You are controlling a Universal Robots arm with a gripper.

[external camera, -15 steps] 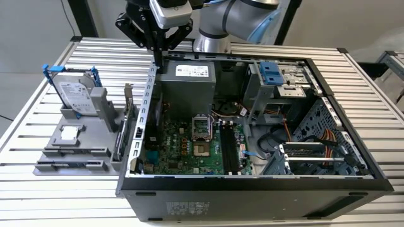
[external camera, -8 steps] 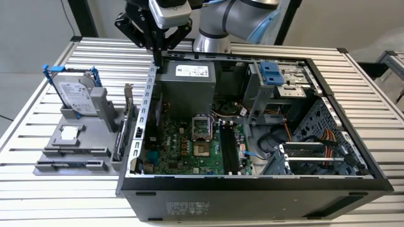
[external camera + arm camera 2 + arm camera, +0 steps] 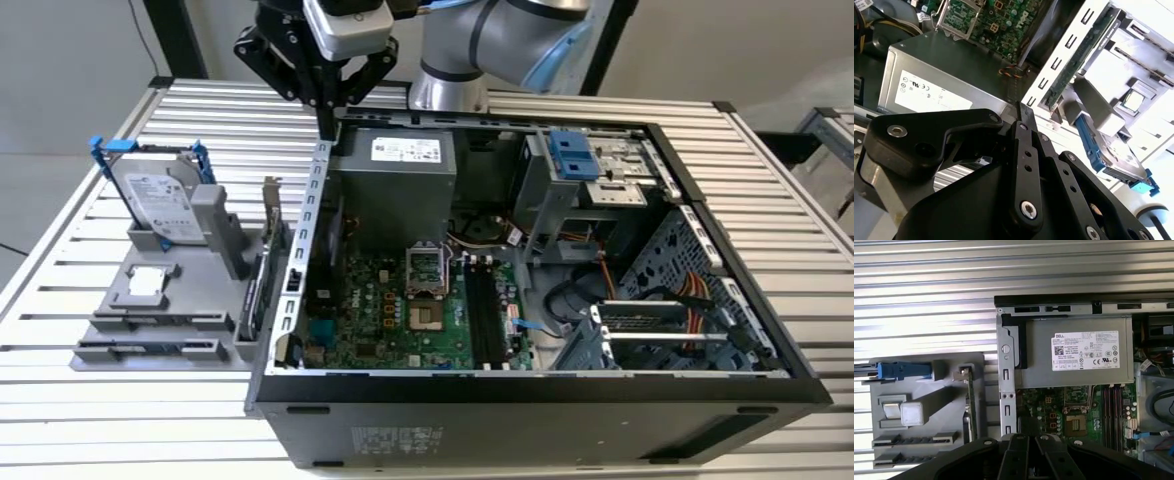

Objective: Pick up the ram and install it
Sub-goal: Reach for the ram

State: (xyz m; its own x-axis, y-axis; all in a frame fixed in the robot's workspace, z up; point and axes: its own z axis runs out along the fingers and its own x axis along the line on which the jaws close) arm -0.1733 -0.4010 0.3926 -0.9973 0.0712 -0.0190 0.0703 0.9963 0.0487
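Hovering over case corner, fingers clenched on nothing; ram in tray

Gripper [image 3: 324, 122] hangs tips-down over the back corner of the open PC case [image 3: 534, 405], on the case's side toward the exterior view's left, right by the power supply [image 3: 394, 170]. Fingers are pressed together into one narrow tip, with nothing visible between them. The second wrist view shows the same closed tip against the power supply and the case wall. Can't tell whether the tip touches the case rim.

Ram [image 3: 150, 322] is a long, dark, narrow strip lying in a groove of the grey tray [image 3: 194, 300], at the tray end nearest the table's front edge. A second dark strip [image 3: 144, 348] of the same look lies parallel just beside it, closer to that edge. Both are well apart from the gripper.

The tray sits on the slatted table [image 3: 54, 400], between the table's edge on the exterior view's left and the case, just beside the case wall. A hard drive [image 3: 158, 205] in a blue bracket stands upright at the tray's far end. A small square chip [image 3: 150, 285] lies mid-tray. An expansion card [image 3: 271, 250] stands on edge along the tray side next to the case.

Inside the case lies a green motherboard [image 3: 394, 320], with black memory slots [image 3: 483, 320] running toward the front edge beside the processor socket.
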